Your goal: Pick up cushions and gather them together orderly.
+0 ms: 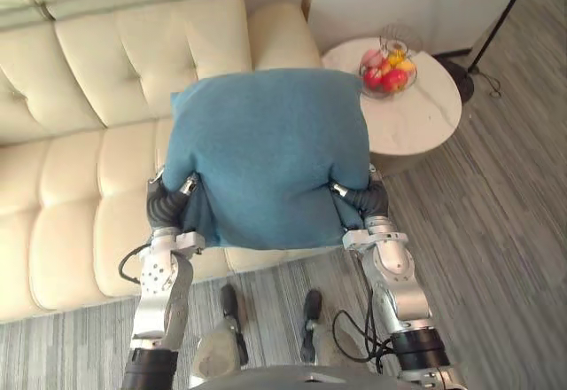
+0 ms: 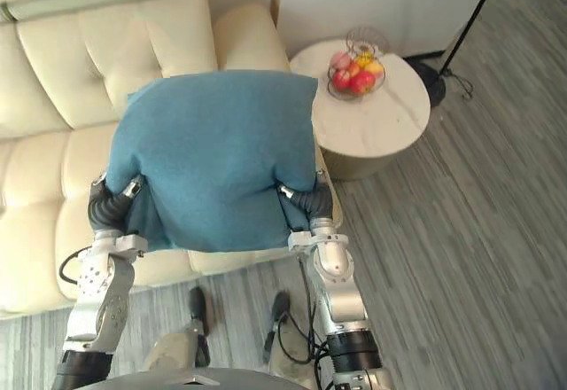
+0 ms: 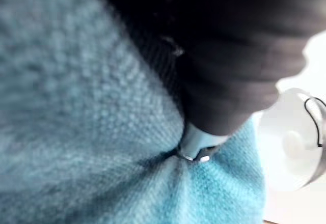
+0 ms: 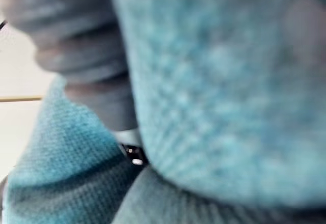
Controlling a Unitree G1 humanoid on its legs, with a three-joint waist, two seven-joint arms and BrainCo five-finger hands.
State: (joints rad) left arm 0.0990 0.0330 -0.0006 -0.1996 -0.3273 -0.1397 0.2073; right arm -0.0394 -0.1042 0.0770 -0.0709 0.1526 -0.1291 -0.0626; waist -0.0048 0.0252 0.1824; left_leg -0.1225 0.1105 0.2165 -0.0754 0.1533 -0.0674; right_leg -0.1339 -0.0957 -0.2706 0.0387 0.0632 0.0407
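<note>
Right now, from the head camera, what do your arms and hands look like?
Both arms are silver-grey metal with rounded, jointed housings. The left arm carries a plate dotted with small holes, and it and the right arm each end in a black band lower down. The left hand and right hand wear dark ribbed covers over back and wrist.

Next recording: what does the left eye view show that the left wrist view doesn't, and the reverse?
Left eye view adds the cream sofa, the right hand and the blue cushion in full outline. Left wrist view adds a close look at a finger dug into puckered cloth. Shared: that cushion gripped by the left hand.
</note>
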